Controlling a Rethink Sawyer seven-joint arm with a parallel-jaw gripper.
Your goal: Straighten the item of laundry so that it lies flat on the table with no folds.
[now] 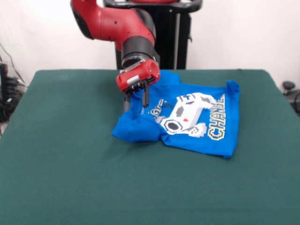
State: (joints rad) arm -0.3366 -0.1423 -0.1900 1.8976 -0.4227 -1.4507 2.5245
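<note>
The item of laundry (197,119), a bright blue T-shirt with a white game controller print and yellow-outlined letters, lies right of the middle of the green table (70,164). Its right part is fairly flat, with the far right corner turned up. Its left part is bunched and folded over into a rounded lump near the front. My gripper (136,101) hangs over that bunched left end, its dark fingers (146,96) spread apart and reaching down to the cloth, with blue fabric showing between them. The gripper is open.
The red and black arm (117,23) comes down from the upper left of the shirt. Dark green felt stretches wide to the left and in front of the shirt. Cables and dark gear lie past the table's left and right edges.
</note>
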